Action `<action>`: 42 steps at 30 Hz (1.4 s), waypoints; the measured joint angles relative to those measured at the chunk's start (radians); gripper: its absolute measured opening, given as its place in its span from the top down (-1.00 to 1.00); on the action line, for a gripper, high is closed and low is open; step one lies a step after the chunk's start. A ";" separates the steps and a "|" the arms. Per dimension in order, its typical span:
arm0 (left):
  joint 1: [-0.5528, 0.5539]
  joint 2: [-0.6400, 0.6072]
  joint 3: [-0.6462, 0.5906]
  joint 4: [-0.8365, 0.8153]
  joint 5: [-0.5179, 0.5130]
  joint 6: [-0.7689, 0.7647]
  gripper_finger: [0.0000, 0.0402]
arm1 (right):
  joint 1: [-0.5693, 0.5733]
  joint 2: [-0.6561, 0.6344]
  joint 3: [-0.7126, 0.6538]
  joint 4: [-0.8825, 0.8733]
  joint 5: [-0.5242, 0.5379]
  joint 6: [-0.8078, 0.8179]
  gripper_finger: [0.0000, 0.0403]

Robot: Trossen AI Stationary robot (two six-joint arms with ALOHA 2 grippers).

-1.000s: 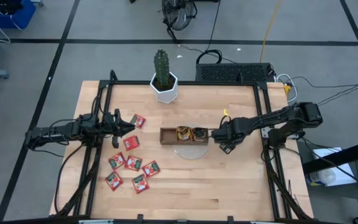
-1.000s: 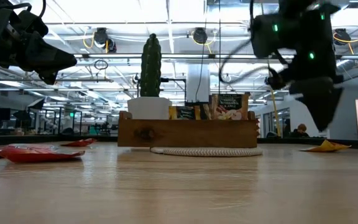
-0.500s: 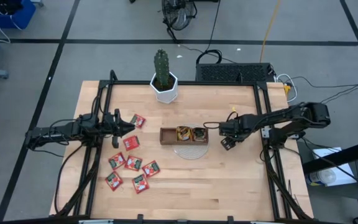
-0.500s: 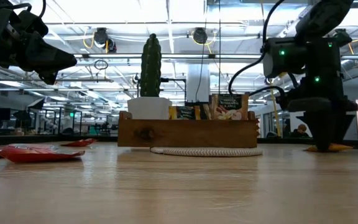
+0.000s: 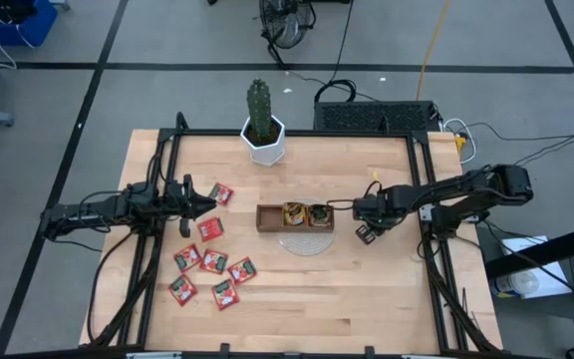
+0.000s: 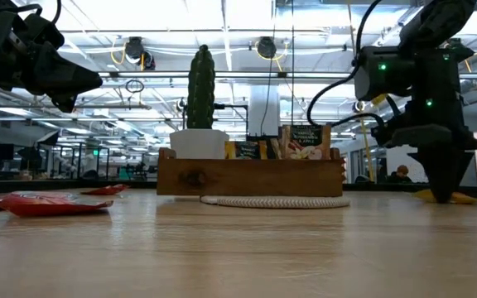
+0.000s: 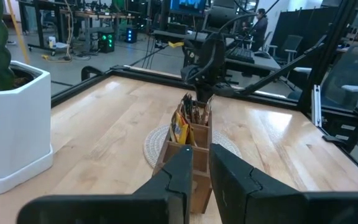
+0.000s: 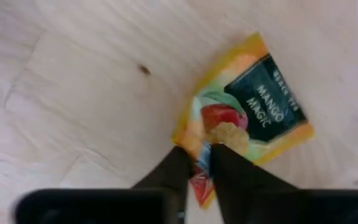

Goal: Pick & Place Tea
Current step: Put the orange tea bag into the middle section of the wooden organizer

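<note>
So the right gripper point(image 8: 194, 163) has its fingers pinched on the edge of a yellow sachet point(image 8: 244, 121) that lies flat on the table point(image 5: 367, 289). We can read "MANGO MAGIC" on its dark label in the right wrist view. In the low view that gripper points straight down, tips at the wood, with the sachet's corner sticking out beside it. From above, the right arm reaches in from the table's right edge, and the gripper sits just right of the tray point(image 5: 296, 216).

The left gripper point(image 7: 201, 163) hangs above the table on the left side, fingers nearly pressed together with nothing between them, pointing toward the tray.

The tray already holds a few sachets standing upright. Seven red sachets point(image 5: 212, 261) are scattered on the left half of the table, near the left gripper. We can't read those.
</note>
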 joint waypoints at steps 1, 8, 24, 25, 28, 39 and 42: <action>0.000 0.000 0.000 0.000 0.000 0.000 0.71 | 0.009 -0.007 0.000 0.005 0.011 -0.010 0.83; 0.000 0.000 0.000 0.000 0.000 0.000 0.71 | 0.164 -0.047 0.061 0.069 0.294 -0.014 0.95; 0.000 0.000 0.000 0.000 0.000 0.000 0.71 | 0.341 0.359 0.694 0.062 0.785 -0.410 0.95; 0.000 0.000 0.000 0.000 0.000 0.000 0.71 | 0.334 0.395 0.717 0.076 0.784 -0.446 0.95; 0.000 0.000 0.000 0.000 0.000 0.000 0.71 | 0.314 0.482 0.754 0.120 0.783 -0.522 0.95; 0.000 0.000 0.000 0.000 0.000 0.000 0.71 | 0.281 0.569 0.761 0.234 0.779 -0.568 0.95; 0.000 0.000 0.000 0.000 0.000 0.000 0.71 | 0.283 0.569 0.762 0.263 0.777 -0.567 0.95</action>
